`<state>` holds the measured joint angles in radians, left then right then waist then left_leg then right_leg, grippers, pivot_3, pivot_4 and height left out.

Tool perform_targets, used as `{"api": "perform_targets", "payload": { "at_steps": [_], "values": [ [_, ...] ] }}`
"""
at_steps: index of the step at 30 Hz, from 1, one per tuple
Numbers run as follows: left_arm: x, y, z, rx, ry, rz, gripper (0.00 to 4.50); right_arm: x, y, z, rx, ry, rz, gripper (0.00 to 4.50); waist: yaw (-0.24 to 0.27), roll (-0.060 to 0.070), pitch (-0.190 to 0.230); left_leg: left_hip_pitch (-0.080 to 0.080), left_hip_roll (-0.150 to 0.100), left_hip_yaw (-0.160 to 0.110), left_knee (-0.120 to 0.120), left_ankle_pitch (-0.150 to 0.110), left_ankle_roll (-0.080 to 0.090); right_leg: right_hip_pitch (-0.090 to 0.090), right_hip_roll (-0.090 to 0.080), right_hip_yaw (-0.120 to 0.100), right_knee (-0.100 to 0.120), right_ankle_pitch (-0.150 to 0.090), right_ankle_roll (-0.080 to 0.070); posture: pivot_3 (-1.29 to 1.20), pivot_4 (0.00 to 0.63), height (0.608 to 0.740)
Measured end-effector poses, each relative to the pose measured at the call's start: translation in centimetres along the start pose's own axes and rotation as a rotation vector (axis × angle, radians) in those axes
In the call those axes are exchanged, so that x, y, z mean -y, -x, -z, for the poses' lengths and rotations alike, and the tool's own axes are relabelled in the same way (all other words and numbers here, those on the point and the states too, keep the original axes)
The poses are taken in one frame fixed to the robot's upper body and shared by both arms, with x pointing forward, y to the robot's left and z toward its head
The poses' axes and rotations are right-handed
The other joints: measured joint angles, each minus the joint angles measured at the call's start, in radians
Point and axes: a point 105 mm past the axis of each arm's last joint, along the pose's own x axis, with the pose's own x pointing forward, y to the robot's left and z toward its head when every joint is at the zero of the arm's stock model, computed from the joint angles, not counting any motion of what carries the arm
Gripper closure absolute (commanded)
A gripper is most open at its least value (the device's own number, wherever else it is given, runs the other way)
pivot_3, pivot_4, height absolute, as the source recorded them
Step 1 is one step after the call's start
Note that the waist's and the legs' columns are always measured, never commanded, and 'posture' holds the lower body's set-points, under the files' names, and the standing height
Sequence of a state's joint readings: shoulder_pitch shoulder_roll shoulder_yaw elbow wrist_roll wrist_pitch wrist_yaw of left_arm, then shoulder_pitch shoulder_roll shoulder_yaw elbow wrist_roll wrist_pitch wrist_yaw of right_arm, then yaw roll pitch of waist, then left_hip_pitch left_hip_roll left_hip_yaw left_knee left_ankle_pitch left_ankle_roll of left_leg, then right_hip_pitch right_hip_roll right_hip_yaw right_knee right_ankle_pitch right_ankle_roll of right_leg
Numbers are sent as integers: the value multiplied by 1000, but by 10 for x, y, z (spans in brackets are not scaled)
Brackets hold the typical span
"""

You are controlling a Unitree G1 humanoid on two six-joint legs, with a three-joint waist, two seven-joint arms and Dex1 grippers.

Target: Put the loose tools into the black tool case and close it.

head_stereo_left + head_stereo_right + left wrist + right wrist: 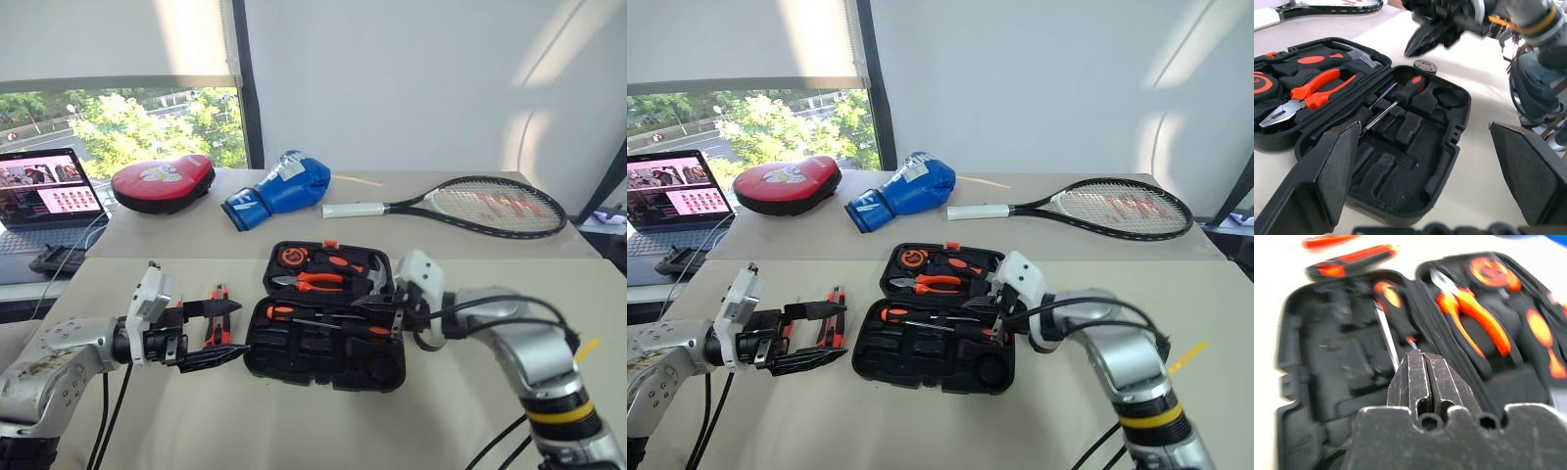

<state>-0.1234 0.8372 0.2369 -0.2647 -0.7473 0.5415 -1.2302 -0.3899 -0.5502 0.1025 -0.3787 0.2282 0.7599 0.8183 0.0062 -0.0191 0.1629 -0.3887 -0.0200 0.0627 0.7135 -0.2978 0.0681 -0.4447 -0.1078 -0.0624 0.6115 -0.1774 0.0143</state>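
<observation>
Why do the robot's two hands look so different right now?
The left hand is wide open with nothing between its fingers; the right hand is pinched shut. The left hand waits beside the tool case, near the knife; the right hand hangs over the case. Both have two black fingers.

Beige table (196, 421), open black tool case (323, 367), utility knife (217, 315) beside it, small tape roll (1425, 65), far table (411, 230), racket (470, 206), boxing glove (279, 188), red pad (162, 182)

— What do you have behind your work surface?
— You have a white wall (411, 88) with slanting sun patches, a window (127, 122) under a half-drawn roller blind (108, 39), green trees outside.
— And furniture?
— Your two cream-topped tables (196, 240) meet at a seam; a side desk (29, 284) carries an open laptop (44, 201).
</observation>
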Motion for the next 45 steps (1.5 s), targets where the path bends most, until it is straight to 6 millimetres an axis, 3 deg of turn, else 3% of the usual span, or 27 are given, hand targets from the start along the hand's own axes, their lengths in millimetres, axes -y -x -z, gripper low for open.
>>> {"api": "perform_targets", "payload": {
  "at_steps": [5, 12, 18, 20, 22, 24, 27, 31, 35, 36, 38, 45],
  "values": [
    [-4, 3, 4, -7, 2, -23, 0, -11, -14, 28, -80, 19, 68, 4487, -1, 0, 0, 1, 0, 0, 0, 0, 0, 1, 2, 0, 0, 0, 0, 0, 150, 740],
    [-10, 7, 13, -36, -3, -81, 0, -17, -24, 33, -182, 392, 10, 4487, -7, -3, -2, 12, 0, 0, -1, 0, 1, 10, 2, 0, -1, -2, 1, 0, 150, 740],
    [-22, 11, 13, -27, -3, -192, 0, -12, -25, 33, -184, 496, 12, 4487, -2, -7, -4, 20, 2, -3, -1, -4, 6, 20, 0, -2, -2, -4, 3, 0, 150, 740],
    [-32, 15, 11, 15, 10, -313, 0, -14, -20, 24, -70, 355, 21, 4487, 5, -7, -3, 20, 2, -4, -1, -4, 5, 20, -3, -1, -2, -3, 1, 0, 150, 740],
    [-45, 24, 18, 31, 55, -470, 0, -23, -15, -7, 175, 123, -4, 4487, 6, -5, 1, 15, 3, -4, -1, -1, 1, 16, -5, 0, -1, -2, 1, 0, 150, 740],
    [-54, 28, 22, 18, 69, -589, 0, -25, 5, -42, 330, 65, -44, 4487, 6, -3, 1, 9, 2, -4, -1, 0, 0, 9, -5, 0, 0, -2, 0, 0, 150, 740],
    [-66, 42, 30, -58, 108, -765, 0, -25, 26, -58, 358, 116, -52, 3760, 6, -4, 1, 4, 1, -5, -2, 0, 0, 5, -2, -3, 0, -2, 0, 0, 150, 740],
    [-74, 66, 47, -161, 236, -951, 0, -40, 46, -49, 294, 81, -148, 2308, 6, -4, 1, 3, 0, -5, -2, -1, 1, 5, -2, -3, -2, -2, 1, 0, 150, 740],
    [-72, 76, 64, -277, 288, -1025, 0, -51, 67, -55, 289, 90, -208, 1013, 7, -4, 1, 4, 0, -4, -2, -2, 2, 6, -5, -3, -2, -2, 1, 0, 150, 740],
    [-71, 77, 67, -295, 295, -1030, 0, -51, 71, -55, 287, 88, -210, 496, 7, -4, 1, 4, 0, -5, -2, -2, 2, 6, -5, -3, -2, -2, 1, 0, 150, 740],
    [-69, 76, 74, -330, 315, -1033, 521, -52, 75, -56, 283, 84, -216, 0, 8, -4, 1, 4, 1, -5, -2, -1, 1, 5, -6, -2, -1, -2, 1, 0, 150, 740],
    [-64, 70, 76, -332, 318, -1058, 2980, -55, 86, -55, 266, 80, -231, 0, 11, -4, 1, 4, 1, -5, -2, -2, 1, 6, -8, 1, -1, -2, 1, 0, 150, 740]
  ]
}}
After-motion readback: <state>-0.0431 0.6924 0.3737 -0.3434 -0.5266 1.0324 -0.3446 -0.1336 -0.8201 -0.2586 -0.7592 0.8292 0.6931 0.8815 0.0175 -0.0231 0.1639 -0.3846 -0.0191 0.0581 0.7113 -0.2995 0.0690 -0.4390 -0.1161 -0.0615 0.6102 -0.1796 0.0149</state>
